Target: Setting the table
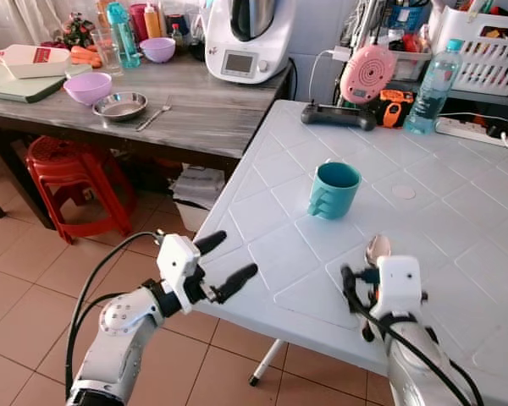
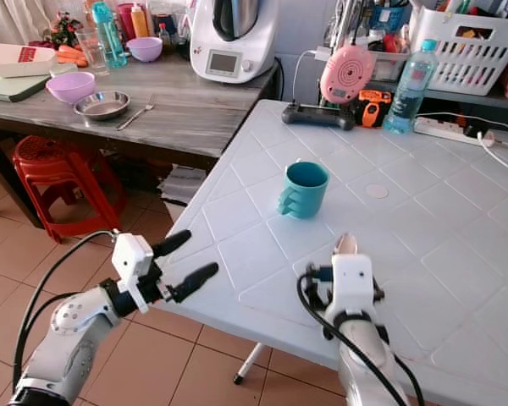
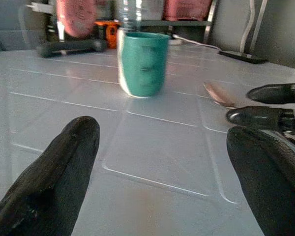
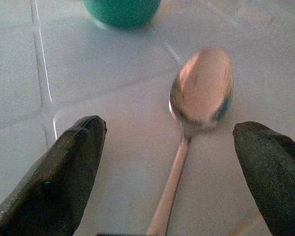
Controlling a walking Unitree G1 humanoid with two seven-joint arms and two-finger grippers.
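Note:
A teal mug (image 1: pixel 334 189) stands upright near the middle of the white plastic table (image 1: pixel 262 169). Just nearer me, a metal spoon (image 1: pixel 378 249) lies flat on the table, bowl end toward the mug. My right gripper (image 4: pixel 169 127) hovers low over the spoon's handle, open, one finger on each side of it, and neither finger (image 4: pixel 69 167) touches the spoon (image 4: pixel 201 93). My left gripper (image 1: pixel 237 254) is open at the table's front left edge, pointing across the top at the mug (image 3: pixel 141 64).
At the back left is a wooden table (image 1: pixel 203 110) with a purple bowl (image 1: pixel 88 86), a metal plate (image 1: pixel 119 105) and a fork (image 1: pixel 155 113). Red stools (image 1: pixel 72 173) stand under it. A water bottle (image 1: pixel 432 85), a pink device (image 1: pixel 367 74) and a black controller (image 1: pixel 337 115) line the far edge.

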